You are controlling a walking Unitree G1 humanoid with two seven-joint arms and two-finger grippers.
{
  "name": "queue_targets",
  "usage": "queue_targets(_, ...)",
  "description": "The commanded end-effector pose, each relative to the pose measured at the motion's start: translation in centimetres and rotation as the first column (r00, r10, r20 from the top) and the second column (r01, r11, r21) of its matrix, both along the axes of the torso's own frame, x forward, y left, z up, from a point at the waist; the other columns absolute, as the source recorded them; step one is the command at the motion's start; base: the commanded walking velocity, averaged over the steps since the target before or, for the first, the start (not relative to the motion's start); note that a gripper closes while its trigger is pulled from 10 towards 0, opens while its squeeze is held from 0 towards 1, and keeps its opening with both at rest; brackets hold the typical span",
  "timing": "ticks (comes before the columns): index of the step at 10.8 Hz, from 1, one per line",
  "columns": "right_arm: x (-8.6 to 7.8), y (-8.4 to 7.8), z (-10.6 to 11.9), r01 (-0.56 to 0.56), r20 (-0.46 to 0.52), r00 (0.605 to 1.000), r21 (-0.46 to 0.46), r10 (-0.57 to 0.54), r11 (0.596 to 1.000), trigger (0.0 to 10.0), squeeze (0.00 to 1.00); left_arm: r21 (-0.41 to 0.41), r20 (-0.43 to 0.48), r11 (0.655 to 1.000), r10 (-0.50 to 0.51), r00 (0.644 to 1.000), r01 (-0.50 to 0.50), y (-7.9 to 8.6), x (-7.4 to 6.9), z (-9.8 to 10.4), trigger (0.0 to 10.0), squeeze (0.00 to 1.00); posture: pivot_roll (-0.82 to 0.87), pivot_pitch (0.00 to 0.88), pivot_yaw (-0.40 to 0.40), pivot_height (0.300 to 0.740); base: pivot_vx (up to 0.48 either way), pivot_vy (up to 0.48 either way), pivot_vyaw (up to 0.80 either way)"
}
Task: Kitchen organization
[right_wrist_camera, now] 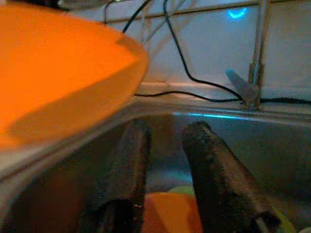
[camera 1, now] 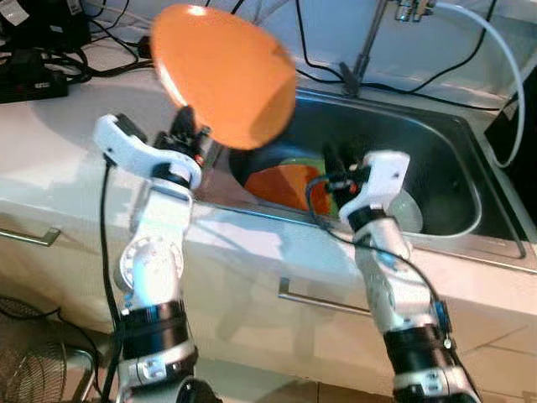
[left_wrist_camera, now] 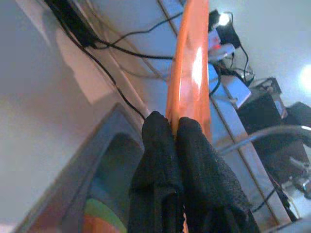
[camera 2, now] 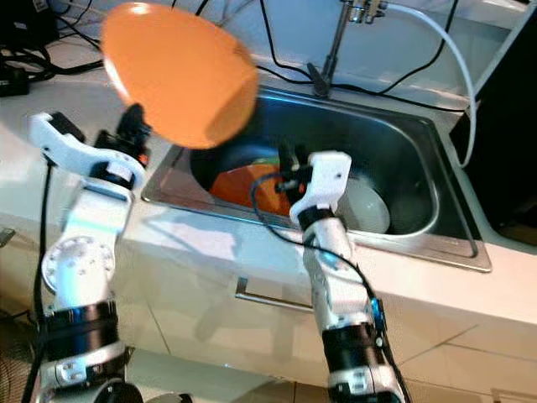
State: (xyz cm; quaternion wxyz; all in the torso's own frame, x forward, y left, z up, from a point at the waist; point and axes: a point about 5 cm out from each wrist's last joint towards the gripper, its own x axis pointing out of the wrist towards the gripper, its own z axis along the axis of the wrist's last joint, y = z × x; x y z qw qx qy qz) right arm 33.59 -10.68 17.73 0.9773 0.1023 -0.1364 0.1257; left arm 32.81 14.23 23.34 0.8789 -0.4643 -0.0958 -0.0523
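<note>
holding an orange plate (camera 1: 222,71) by its rim, left gripper (left_wrist_camera: 176,127) fingers pinched together, lifted above the sink (camera 1: 453,143) for removal. right gripper (right_wrist_camera: 165,145) fingers spread, poised over remaining dishes (camera 1: 285,185).

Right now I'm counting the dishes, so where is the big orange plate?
The orange plate is held up in the left gripper, fingers shut on its rim, above the sink's left end.
</note>
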Motion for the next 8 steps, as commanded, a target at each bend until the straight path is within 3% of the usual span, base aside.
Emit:
queue_targets(1, 0.4, -0.5, 0.3, 0.008, -0.035, 0.999, 0.062, -0.006, 0.998, 10.0, 1.0, 0.015, 0.04, 0.999, -0.042, 0.998, 0.041, -1.0, -0.1, 0.4, 10.0, 0.0, 0.14, 0.076, -0.081, 0.74, 0.0, 0.0, 0.0)
queue_targets(2, 0.9, -0.6, 1.1, -0.038, -0.078, 0.995, 0.245, 0.059, 0.969, 10.0, 0.0, 0.026, 0.041, 0.998, -0.05, 0.998, 0.049, -1.0, -0.1, 0.2, 10.0, 0.0, 0.14, 0.073, -0.079, 0.74, 0.0, 0.0, 0.0)
queue_targets(4, 1.2, -0.2, 1.2, -0.085, -0.099, 0.987, 0.344, 0.126, 0.935, 10.0, 0.0, 0.035, 0.048, 0.997, -0.064, 0.997, 0.062, -1.1, 0.0, 0.2, 10.0, 0.0, 0.15, 0.068, -0.076, 0.74, 0.0, 0.0, 0.0)
queue_targets(5, 1.2, 0.0, 1.2, -0.105, -0.105, 0.983, 0.369, 0.154, 0.923, 10.0, 1.0, 0.037, 0.05, 0.997, -0.073, 0.996, 0.071, -1.2, -0.1, 0.1, 10.0, 0.0, 0.14, 0.067, -0.075, 0.74, 0.0, 0.0, 0.0)
queue_targets(8, 1.4, 0.0, 1.1, -0.143, -0.138, 0.956, 0.554, 0.26, 0.82, 10.0, 1.0, 0.047, 0.054, 0.994, -0.105, 0.993, 0.103, -1.8, -0.2, 0.0, 10.0, 0.0, 0.14, 0.071, -0.071, 0.74, 0.0, 0.0, 0.0)
